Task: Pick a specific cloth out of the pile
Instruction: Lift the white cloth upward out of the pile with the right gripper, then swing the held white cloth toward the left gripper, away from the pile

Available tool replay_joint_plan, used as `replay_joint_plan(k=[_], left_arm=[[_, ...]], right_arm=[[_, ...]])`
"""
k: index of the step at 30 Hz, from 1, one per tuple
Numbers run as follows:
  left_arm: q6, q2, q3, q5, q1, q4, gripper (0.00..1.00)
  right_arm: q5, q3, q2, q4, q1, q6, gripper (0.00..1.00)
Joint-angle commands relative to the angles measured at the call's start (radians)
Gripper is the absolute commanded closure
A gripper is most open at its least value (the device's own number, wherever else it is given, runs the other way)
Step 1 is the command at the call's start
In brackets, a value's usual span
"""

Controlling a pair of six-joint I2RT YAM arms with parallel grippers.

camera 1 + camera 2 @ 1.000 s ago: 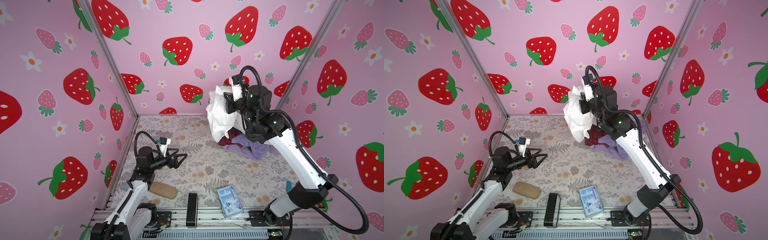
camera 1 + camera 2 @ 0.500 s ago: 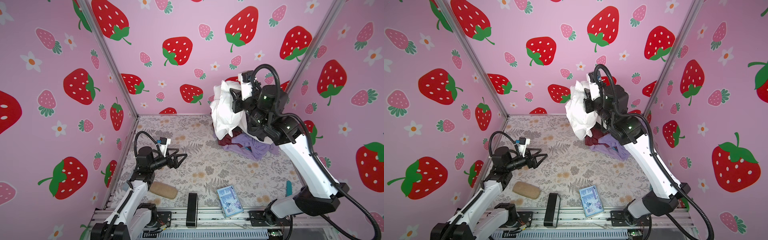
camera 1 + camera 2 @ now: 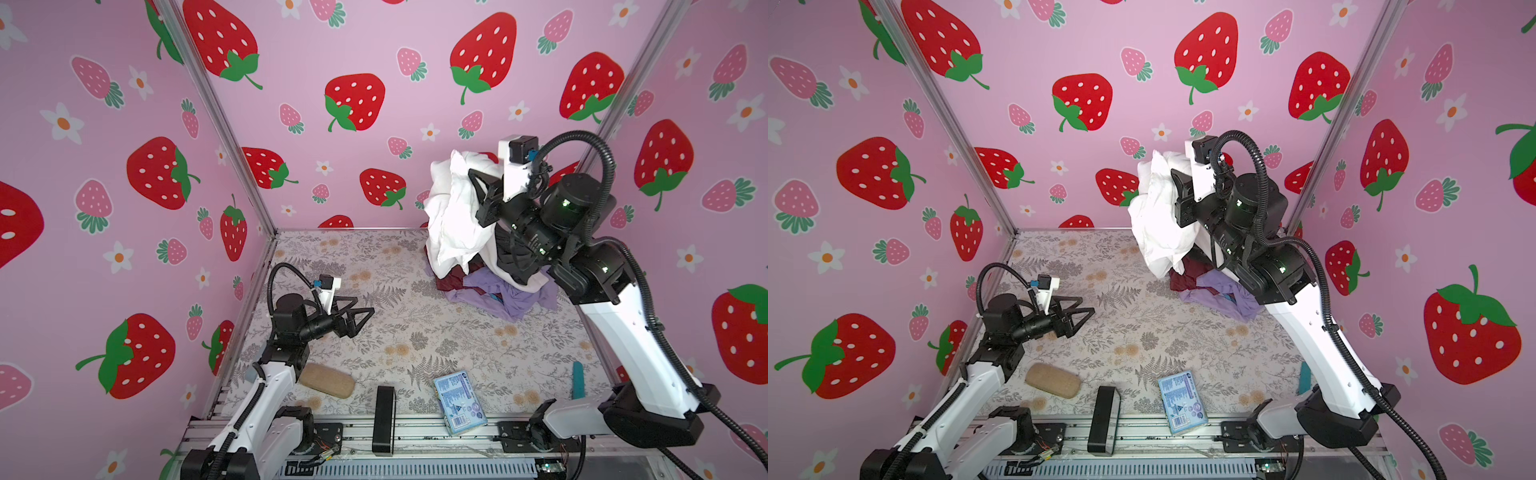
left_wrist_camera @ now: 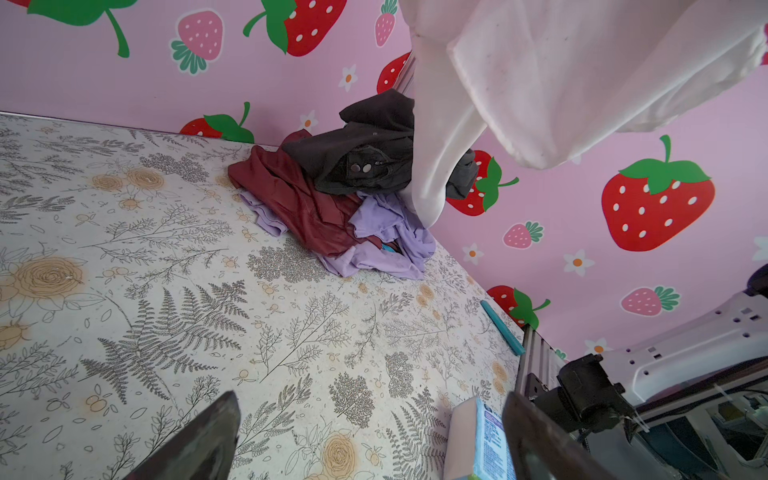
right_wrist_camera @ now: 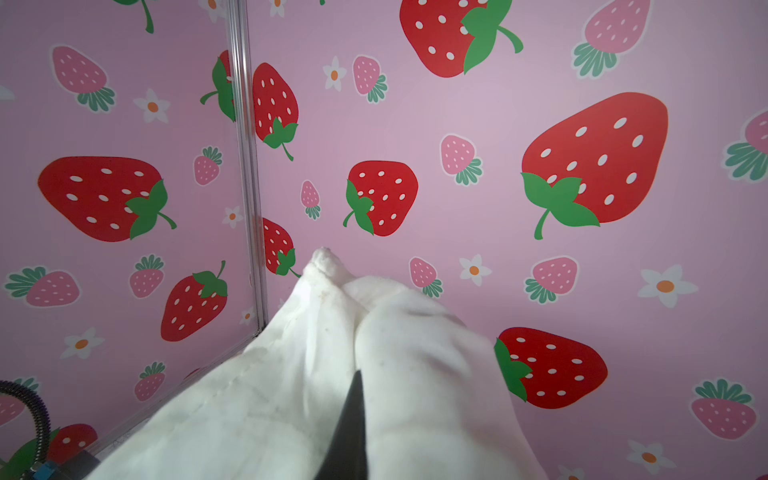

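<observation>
My right gripper [image 3: 472, 178] [image 3: 1177, 176] is shut on the white cloth [image 3: 453, 220] [image 3: 1158, 224] and holds it high by the back wall. The cloth bunches round the closed fingers [image 5: 353, 411] in the right wrist view. Its lower end [image 4: 432, 187] hangs down to the pile [image 3: 498, 291] [image 3: 1217, 286] [image 4: 332, 216] of dark grey, maroon and lilac garments in the back right corner. My left gripper [image 3: 365, 305] [image 3: 1087, 304] [image 4: 370, 397] hovers open and empty over the left of the table, far from the pile.
Along the table's front edge lie a tan pad [image 3: 326, 380], a black bar [image 3: 383, 419] and a blue-white packet [image 3: 459, 401]. A teal stick [image 3: 577, 378] lies by the right wall. Strawberry walls close in three sides.
The right gripper has carried the white cloth higher and to the right, toward the back corner. The left arm has stayed where it was.
</observation>
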Motion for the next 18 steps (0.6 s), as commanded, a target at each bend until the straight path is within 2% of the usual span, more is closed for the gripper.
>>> replay_joint_plan(k=[1, 5, 11, 18], left_arm=[[-0.007, -0.013, -0.006, 0.018, -0.002, 0.023, 0.01], [-0.004, -0.018, -0.007, 0.017, -0.002, 0.021, 0.01], [-0.001, -0.02, -0.005, 0.017, -0.002, 0.015, 0.01], [-0.001, -0.027, -0.009, 0.016, -0.002, 0.014, 0.01]], right_arm=[[-0.095, 0.03, -0.028, 0.139, 0.014, 0.002, 1.0], [-0.167, 0.058, -0.007, 0.149, 0.019, 0.012, 1.0], [-0.382, 0.045, 0.017, 0.256, 0.02, 0.048, 1.0], [-0.52, 0.138, 0.147, 0.306, 0.043, 0.106, 1.0]])
